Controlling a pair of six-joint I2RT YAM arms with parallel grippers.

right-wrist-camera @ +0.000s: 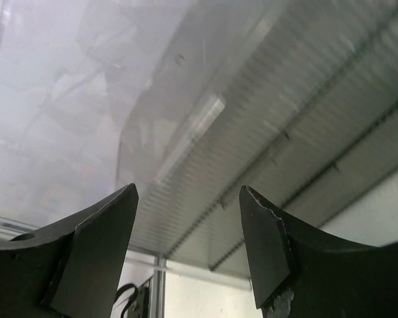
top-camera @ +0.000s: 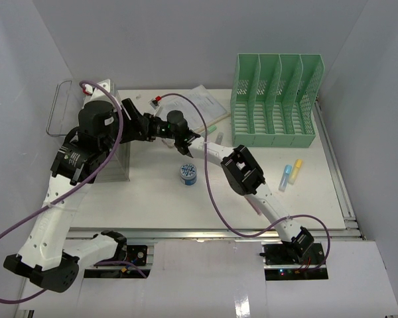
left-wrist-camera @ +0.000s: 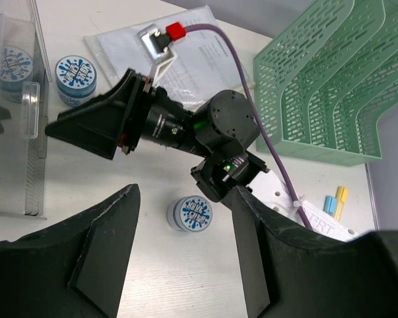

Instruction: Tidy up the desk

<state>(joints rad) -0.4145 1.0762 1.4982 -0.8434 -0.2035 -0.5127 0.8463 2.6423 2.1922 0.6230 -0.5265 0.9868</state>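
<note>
Top external: large flat white rectangular tabletop desk [top-camera: 139, 202] w/ metal front rail spans frame L to R, under both arms. Judged rigid, heavy, fixed, so not to be gripped; only loose items on it are lifted. Left gripper [left-wrist-camera: 186, 199] fingers spread, nothing held; right gripper [right-wrist-camera: 189, 192] likewise spread, empty.

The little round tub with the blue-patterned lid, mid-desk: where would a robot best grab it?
Probably by its curved side wall, coming straight down from above. The tub stands upright on the desk, lid up, with nothing touching it. That leaves room to straddle it across its width, and the round wall should offer the same hold from any angle.
</note>
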